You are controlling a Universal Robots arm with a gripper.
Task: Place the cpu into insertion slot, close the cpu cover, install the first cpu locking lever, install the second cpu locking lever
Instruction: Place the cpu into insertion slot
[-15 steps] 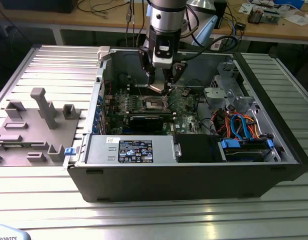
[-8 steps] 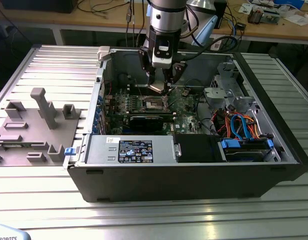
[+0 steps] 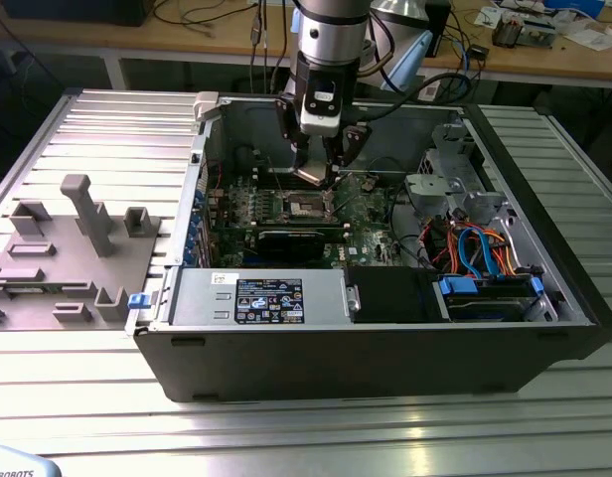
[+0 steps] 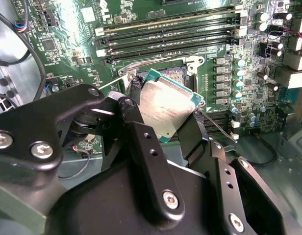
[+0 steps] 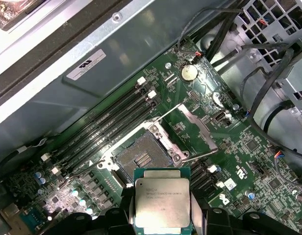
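first wrist view: my gripper pinches the cpu by two opposite edges, one black finger on each side. the chip is a small flat square with a silvery-grey metal lid, faint print on top and a green border around it. it hangs above the motherboard, near the insertion slot but not touching it. the slot is bare. the cpu cover is swung open beside the slot. exterior view: i reach down into the open computer case.
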